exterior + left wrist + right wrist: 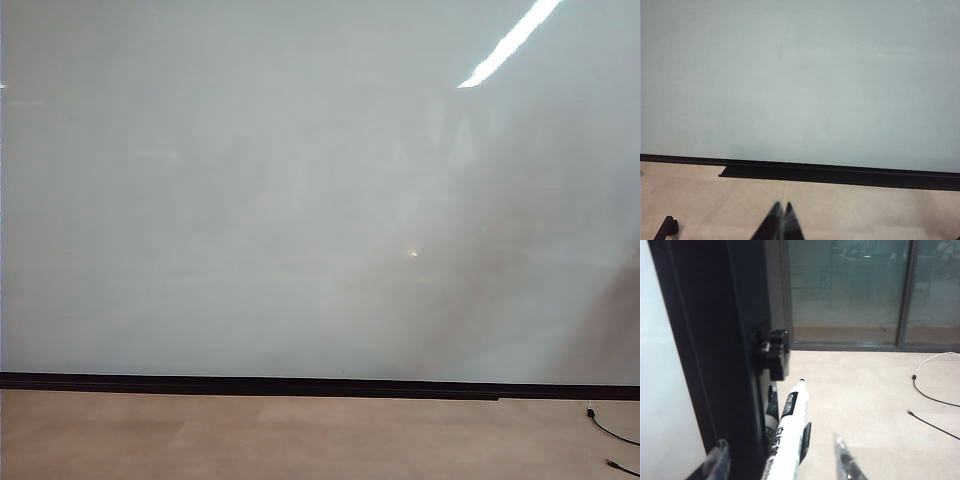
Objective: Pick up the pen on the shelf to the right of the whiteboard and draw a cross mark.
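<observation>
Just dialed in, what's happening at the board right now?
The right gripper is at the whiteboard's dark side frame, its jaws open around the pen, which lies between the fingers; a firm grip isn't clear. The left gripper sits shut, low before the board, holding nothing. The board looks blank: no cross mark drawn yet.

Look low and you see a pale beige floor (250, 435) running under everything, smooth and matte. At its right edge in the exterior view a thin black cable (612, 432) curls across it, and the right wrist view shows more of the same kind, one white cable (936, 360) and a dark one beside it. Beyond that floor you face tall glass panels (847, 287) in dark frames, tinted green, with dim furniture behind them. A bright strip of ceiling light (510, 42) reflects diagonally at upper right.
</observation>
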### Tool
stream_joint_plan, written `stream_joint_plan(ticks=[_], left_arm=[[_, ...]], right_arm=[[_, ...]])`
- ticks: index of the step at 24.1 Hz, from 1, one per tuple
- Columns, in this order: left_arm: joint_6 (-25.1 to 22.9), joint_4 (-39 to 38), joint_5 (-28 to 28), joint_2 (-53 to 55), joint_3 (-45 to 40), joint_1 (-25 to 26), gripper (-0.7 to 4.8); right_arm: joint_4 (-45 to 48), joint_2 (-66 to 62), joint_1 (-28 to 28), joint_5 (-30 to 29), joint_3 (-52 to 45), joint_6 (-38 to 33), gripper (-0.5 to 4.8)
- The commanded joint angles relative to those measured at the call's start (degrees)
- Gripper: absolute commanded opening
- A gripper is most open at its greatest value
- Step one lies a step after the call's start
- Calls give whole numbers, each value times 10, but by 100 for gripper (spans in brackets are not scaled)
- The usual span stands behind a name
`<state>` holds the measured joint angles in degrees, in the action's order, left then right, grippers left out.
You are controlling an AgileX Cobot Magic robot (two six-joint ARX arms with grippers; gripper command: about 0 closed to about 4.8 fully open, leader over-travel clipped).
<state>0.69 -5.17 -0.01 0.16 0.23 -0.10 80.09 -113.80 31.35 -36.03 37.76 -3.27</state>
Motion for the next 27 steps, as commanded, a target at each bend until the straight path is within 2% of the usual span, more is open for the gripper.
stream_joint_plan(ticks=[1,8,14,17,27], left_arm=[[-2,5,2,0,2,0,-4],[-2,5,2,0,2,0,-4],[-2,5,2,0,2,0,-4],[-2,5,2,0,2,0,-5],[-2,5,2,0,2,0,-4]], right_arm=[[1,2,-1,-1,1,-2,272],[-7,1,-1,-1,1,-2,269],[-6,1,-1,-1,1,-2,241],[-5,1,-1,-1,1,-2,210],[-4,1,-7,-1,1,-2,196]])
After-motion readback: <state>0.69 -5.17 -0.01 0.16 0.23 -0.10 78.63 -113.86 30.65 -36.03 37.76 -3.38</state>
